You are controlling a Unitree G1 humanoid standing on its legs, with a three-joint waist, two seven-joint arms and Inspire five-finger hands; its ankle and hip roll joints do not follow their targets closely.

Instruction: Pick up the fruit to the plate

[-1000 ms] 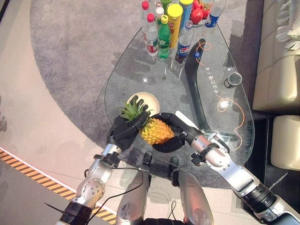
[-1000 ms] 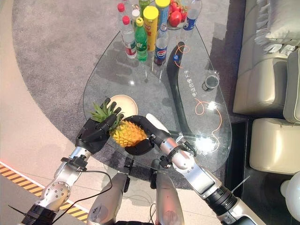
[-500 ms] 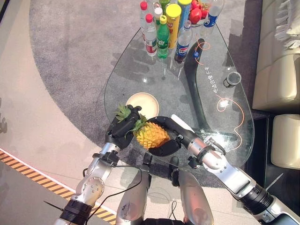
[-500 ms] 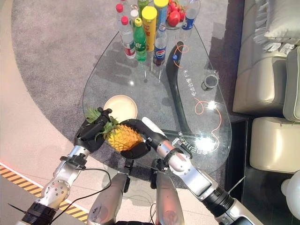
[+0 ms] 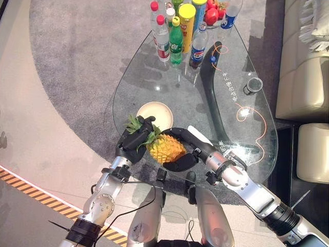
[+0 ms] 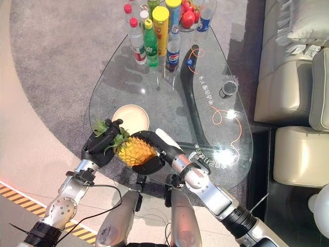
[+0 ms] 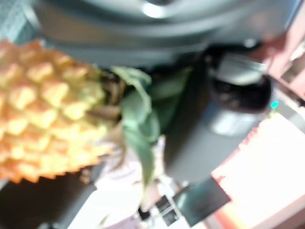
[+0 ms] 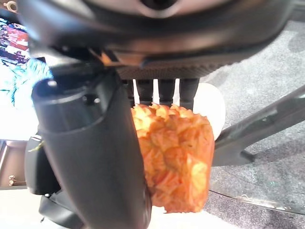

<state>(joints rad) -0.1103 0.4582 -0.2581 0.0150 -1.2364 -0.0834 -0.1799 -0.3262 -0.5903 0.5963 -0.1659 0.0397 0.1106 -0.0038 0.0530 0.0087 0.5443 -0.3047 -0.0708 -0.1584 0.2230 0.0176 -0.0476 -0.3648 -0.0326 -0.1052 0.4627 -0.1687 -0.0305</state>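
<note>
Both hands have stayed almost in place over the last second; in the last half-second almost nothing has shifted. The left hand is curled round the leafy crown, and the right hand wraps its fingers and thumb about the yellow body, so the fruit hangs between them well above the glass table. The plate lies at about 11 o'clock from the fruit, just beside the crown tips. My judgement is that the main risk is uneven release: if one hand lets go first, the pineapple could roll off the plate's rim toward the near table edge. Bottles at 12 o'clock stand well away from the fruit.
</note>
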